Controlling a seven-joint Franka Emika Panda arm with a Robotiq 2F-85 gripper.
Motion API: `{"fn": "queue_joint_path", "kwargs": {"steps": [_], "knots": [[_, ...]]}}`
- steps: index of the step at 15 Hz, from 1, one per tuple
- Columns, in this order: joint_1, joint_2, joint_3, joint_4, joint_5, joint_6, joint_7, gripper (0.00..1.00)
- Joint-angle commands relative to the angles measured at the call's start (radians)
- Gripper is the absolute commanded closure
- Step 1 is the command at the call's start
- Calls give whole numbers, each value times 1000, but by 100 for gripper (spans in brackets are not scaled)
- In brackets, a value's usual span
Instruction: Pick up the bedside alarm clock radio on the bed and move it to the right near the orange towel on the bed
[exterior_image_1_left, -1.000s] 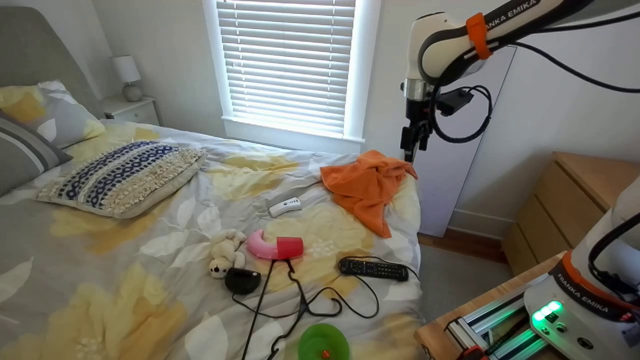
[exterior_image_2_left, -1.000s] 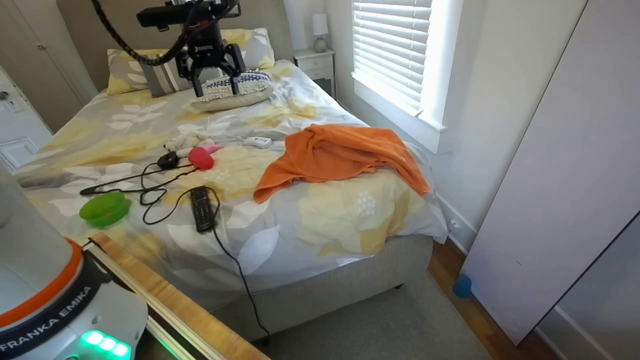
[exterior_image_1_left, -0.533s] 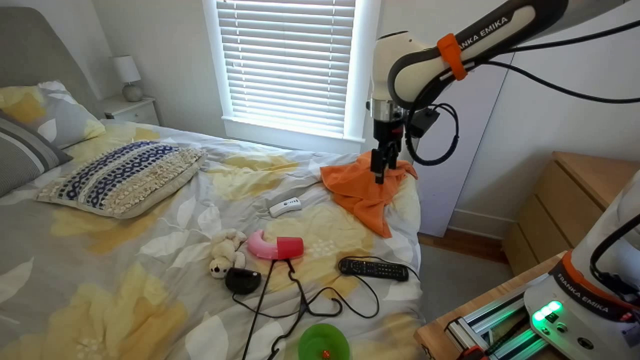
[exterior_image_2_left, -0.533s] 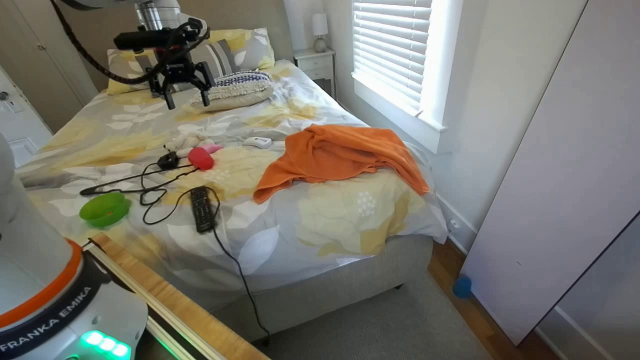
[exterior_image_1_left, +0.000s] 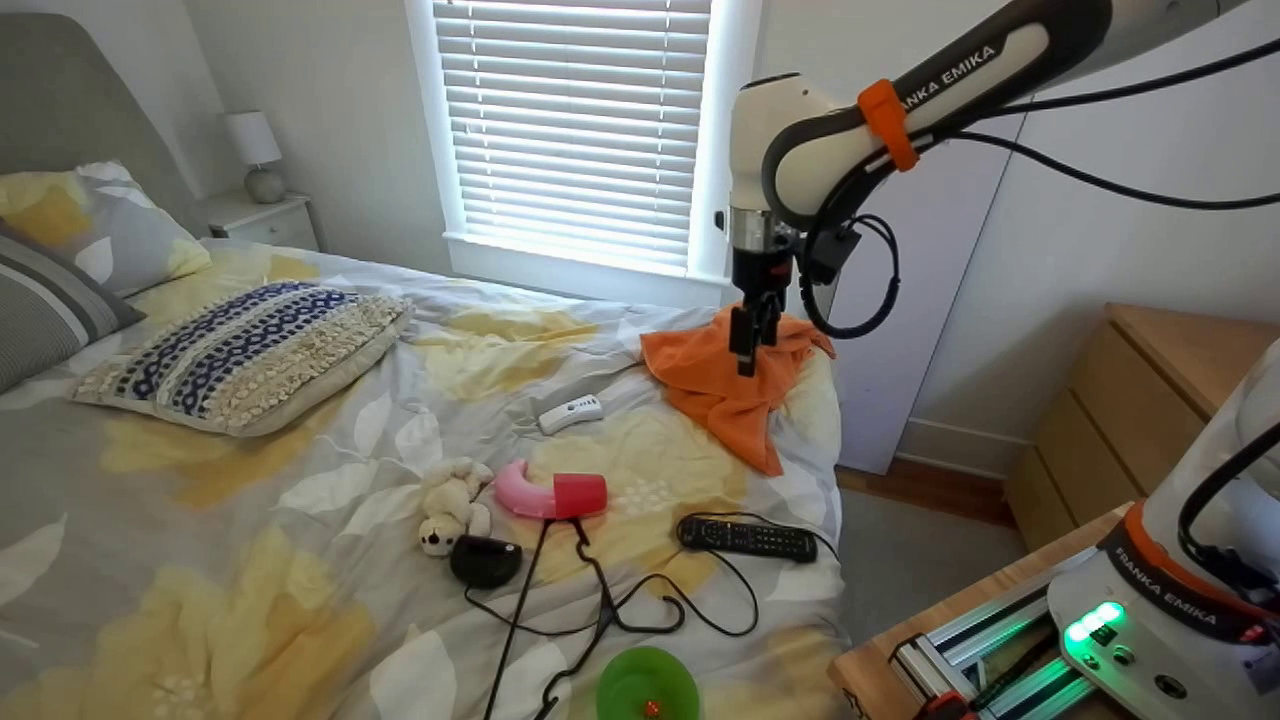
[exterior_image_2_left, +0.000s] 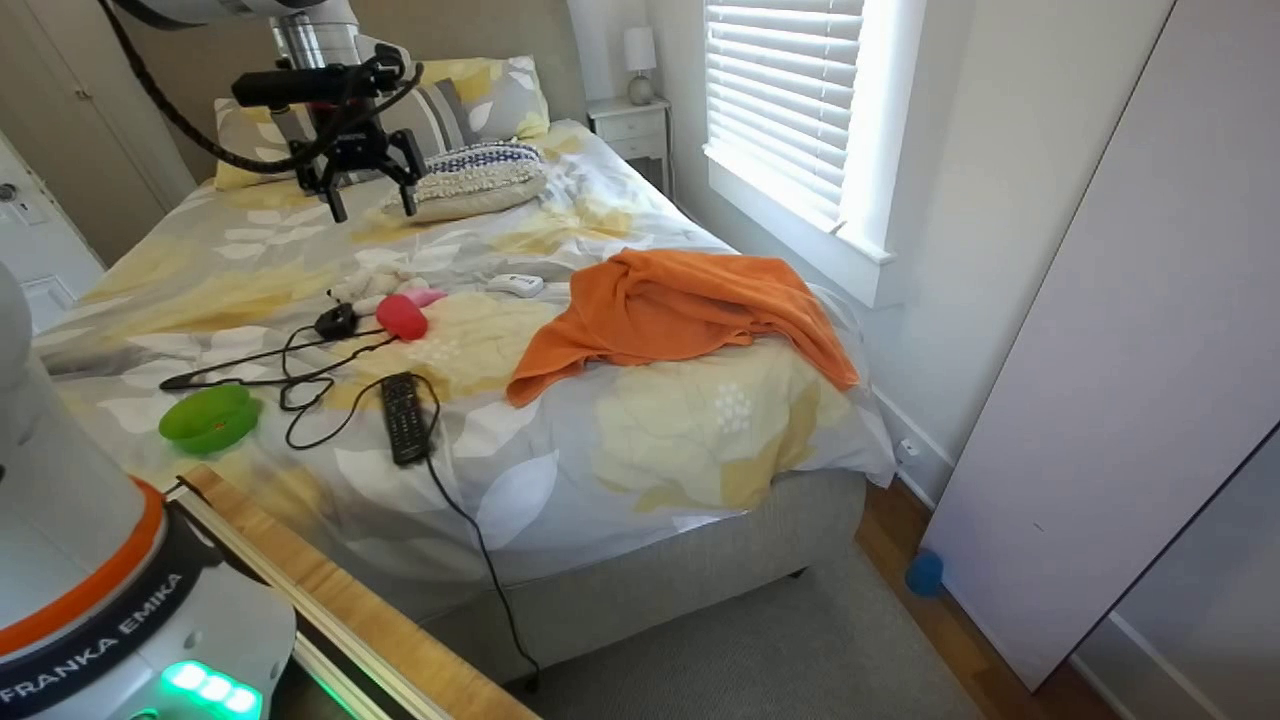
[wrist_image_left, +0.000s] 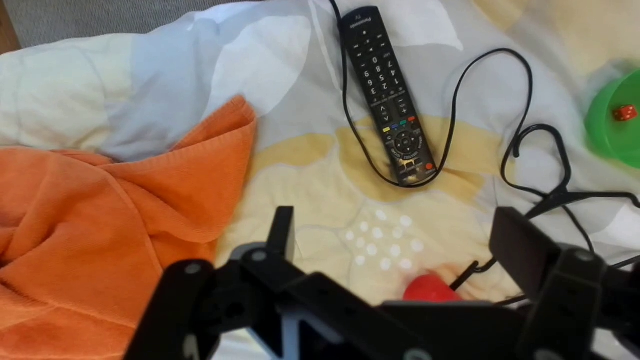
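Observation:
The bedside alarm clock radio appears to be the small black rounded device with a cord (exterior_image_1_left: 486, 561) on the bed. It also shows in an exterior view (exterior_image_2_left: 336, 320), beside a stuffed toy, and does not show in the wrist view. The orange towel (exterior_image_1_left: 735, 375) lies crumpled near the bed's foot; it also shows in an exterior view (exterior_image_2_left: 660, 310) and in the wrist view (wrist_image_left: 100, 240). My gripper (exterior_image_1_left: 745, 362) hangs above the bed with its fingers down. In an exterior view the gripper (exterior_image_2_left: 374, 212) has its fingers apart. In the wrist view the gripper (wrist_image_left: 395, 225) is open and empty.
A black TV remote (exterior_image_1_left: 750, 537), a cord, a black hanger (exterior_image_1_left: 605, 610) and a green bowl (exterior_image_1_left: 640, 665) holding a red die lie on the bed. A pink and red object (exterior_image_1_left: 580, 495), a cream stuffed toy (exterior_image_1_left: 452, 475) and a white device (exterior_image_1_left: 571, 413) lie near the clock.
Over the last second the arm has moved left and lower in both exterior views; in the last half second it moved only slightly. The objects on the bed have not moved.

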Motion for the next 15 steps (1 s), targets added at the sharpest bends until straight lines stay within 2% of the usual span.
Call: {"fn": "queue_joint_path", "kwargs": {"steps": [1, 3, 10, 15], "knots": [[2, 0, -1, 2, 0, -2, 0, 0], [14, 44, 9, 46, -26, -5, 15, 0], [79, 230, 69, 238, -30, 8, -80, 0], [138, 404, 129, 399, -25, 7, -229, 0]]}}
